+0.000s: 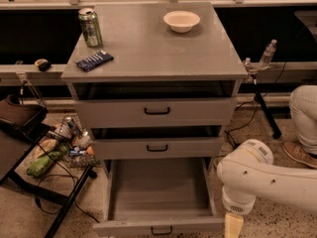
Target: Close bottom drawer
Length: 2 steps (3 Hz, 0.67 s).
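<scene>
Gripper (233, 225): bottom right edge, just beside the bottom drawer (158, 195)'s right front corner; open or closed, cannot tell.
Arm (257, 175): white, enters from the right, wrist bent downward.
Bottom drawer: pulled far out.
Drawers: three, counting the top drawer (157, 111) and middle drawer (157, 147).
Cabinet top: one can (90, 27), one bowl (182, 21).

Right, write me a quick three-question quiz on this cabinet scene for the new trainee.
1. Multiple choice: how does the bottom drawer stand? A) fully shut B) pulled well out C) missing altogether
2. True or false: the bowl stands on the cabinet top.
3. Fill in: the gripper hangs low beside the bottom drawer's front corner, on the picture's ____ side.

Key: 1 B. 2 True. 3 right.
</scene>
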### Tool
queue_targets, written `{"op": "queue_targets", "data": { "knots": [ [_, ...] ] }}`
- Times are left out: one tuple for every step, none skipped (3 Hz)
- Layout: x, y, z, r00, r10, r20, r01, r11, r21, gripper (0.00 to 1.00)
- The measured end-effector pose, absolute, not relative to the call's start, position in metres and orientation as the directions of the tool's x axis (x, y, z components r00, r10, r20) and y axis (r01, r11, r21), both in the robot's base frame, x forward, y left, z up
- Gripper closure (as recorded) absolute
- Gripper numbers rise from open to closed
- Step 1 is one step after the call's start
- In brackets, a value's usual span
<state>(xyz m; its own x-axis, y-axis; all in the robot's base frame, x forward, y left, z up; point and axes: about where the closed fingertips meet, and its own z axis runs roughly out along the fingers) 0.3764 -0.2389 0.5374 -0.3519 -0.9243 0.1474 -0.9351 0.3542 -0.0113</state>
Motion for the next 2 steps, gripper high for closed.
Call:
{"op": "queue_targets", "data": {
  "knots": [
    [0.371, -0.235, 0.499, -0.350, -0.922, 0.165, -0.935, 0.354, -0.005, 0.00],
    [0.363, -0.235, 0.429, -0.358, -0.921, 0.152, -0.932, 0.362, -0.003, 0.00]
  ]
}}
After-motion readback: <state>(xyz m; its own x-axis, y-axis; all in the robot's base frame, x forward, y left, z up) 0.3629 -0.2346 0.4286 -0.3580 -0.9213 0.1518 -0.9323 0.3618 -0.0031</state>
